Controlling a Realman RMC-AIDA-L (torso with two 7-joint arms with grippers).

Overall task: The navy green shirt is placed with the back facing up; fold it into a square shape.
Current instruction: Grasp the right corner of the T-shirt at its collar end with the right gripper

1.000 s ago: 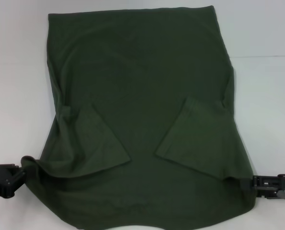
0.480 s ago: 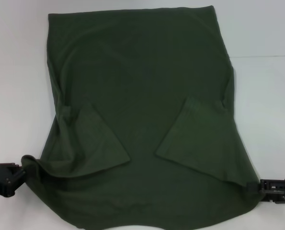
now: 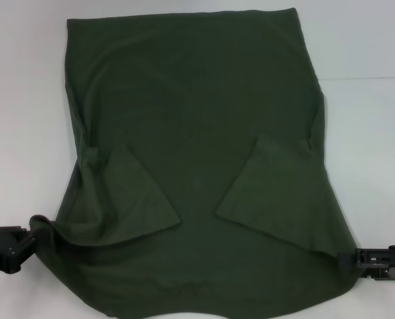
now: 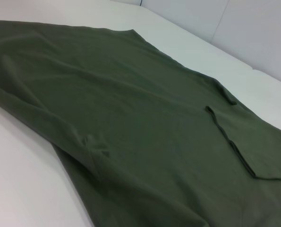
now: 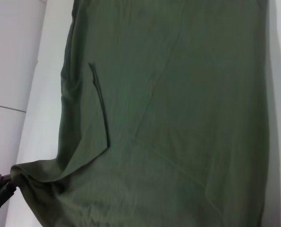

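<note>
1. Two grippers sit at the near corners of the navy green shirt (image 3: pixel 197 153): the left gripper (image 3: pixel 19 244) has its fingers pinched on the bunched near-left corner of cloth.
2. The right gripper (image 3: pixel 356 259) touches the near-right edge; I cannot tell whether its fingers hold the cloth.
3. The shirt lies spread plain side up on the white worktop (image 3: pixel 363 133), both short sleeves folded inward over the body.
4. Its far hem lies straight, while the near-left corner is wrinkled.
</note>
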